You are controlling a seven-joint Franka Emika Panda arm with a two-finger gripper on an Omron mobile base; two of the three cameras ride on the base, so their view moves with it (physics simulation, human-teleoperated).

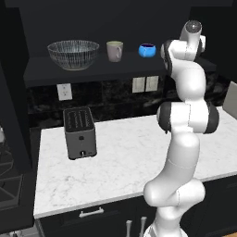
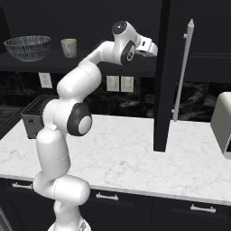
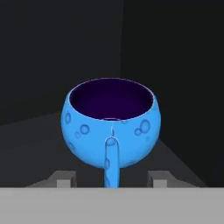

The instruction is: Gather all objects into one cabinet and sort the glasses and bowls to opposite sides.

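Gripper (image 3: 112,183) fingers stand apart at the bottom of the hand view, open on either side of a bright blue handle without touching it. Largest is the black wall cabinet (image 1: 92,71), whose dark shelf crosses the upper part of the left base view; its tall door with a long white bar handle (image 2: 182,67) fills the right of the right base view. On the shelf's left sits a wide clear ribbed glass bowl (image 1: 73,53), then a small beige cup (image 1: 114,50) at centre, then a small round blue mug (image 1: 147,50). The same blue mug (image 3: 111,129), dark inside, rests just beyond the fingertips.
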